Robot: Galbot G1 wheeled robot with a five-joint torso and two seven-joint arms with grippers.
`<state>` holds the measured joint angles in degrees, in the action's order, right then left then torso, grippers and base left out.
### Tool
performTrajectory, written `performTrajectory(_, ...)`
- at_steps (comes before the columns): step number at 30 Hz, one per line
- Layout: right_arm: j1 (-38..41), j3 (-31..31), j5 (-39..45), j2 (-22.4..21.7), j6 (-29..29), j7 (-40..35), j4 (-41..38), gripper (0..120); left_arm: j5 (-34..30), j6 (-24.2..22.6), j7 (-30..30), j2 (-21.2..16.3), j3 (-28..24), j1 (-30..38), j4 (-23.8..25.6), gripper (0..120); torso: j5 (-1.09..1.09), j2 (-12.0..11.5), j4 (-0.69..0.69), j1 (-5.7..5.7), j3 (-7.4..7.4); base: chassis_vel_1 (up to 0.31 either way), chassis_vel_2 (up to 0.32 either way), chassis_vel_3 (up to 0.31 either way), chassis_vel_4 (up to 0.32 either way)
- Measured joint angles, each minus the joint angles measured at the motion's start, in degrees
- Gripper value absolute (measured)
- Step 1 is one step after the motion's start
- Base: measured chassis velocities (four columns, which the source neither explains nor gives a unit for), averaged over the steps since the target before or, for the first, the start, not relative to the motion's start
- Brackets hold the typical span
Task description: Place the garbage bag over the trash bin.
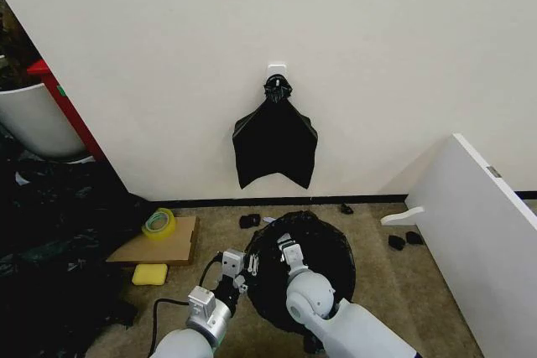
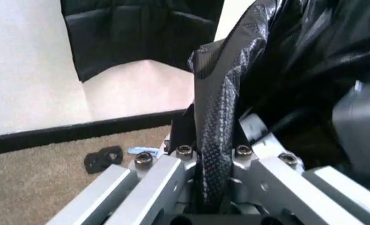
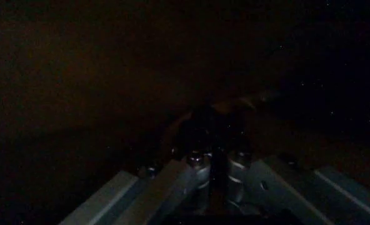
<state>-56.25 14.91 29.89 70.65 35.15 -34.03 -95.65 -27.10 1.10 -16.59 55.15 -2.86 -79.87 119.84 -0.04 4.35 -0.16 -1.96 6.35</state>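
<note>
The black glossy garbage bag (image 1: 315, 249) stands open-mouthed on the carpet right in front of me, rounded as if draped over something. The trash bin is hidden under it. My left gripper (image 1: 242, 272) is at the bag's left rim. In the left wrist view its fingers (image 2: 172, 136) are shut on a crinkled fold of the garbage bag (image 2: 218, 117). My right gripper (image 1: 289, 254) reaches down inside the bag's mouth. The right wrist view is dark; there the right gripper (image 3: 211, 123) looks pressed shut with dark film between its fingers.
A flat bunch of black bags (image 1: 275, 144) hangs from a wall hook behind. A white board (image 1: 478, 224) leans at the right. A cardboard sheet (image 1: 180, 241) with a tape roll (image 1: 159, 223), a yellow sponge (image 1: 149, 274) and dark sheeting (image 1: 50, 241) lie at the left.
</note>
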Motion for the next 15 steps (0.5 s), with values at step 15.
performTrajectory(15, -0.68, 0.16, -2.55, -0.29, -6.04, 2.2, -1.58, 0, -1.04, -0.16, 0.11, -0.31, 0.34, -1.03, 0.87, 1, 0.01, 0.0, 0.0, 0.0, 0.0, 0.0, 0.0, 0.0, 0.0)
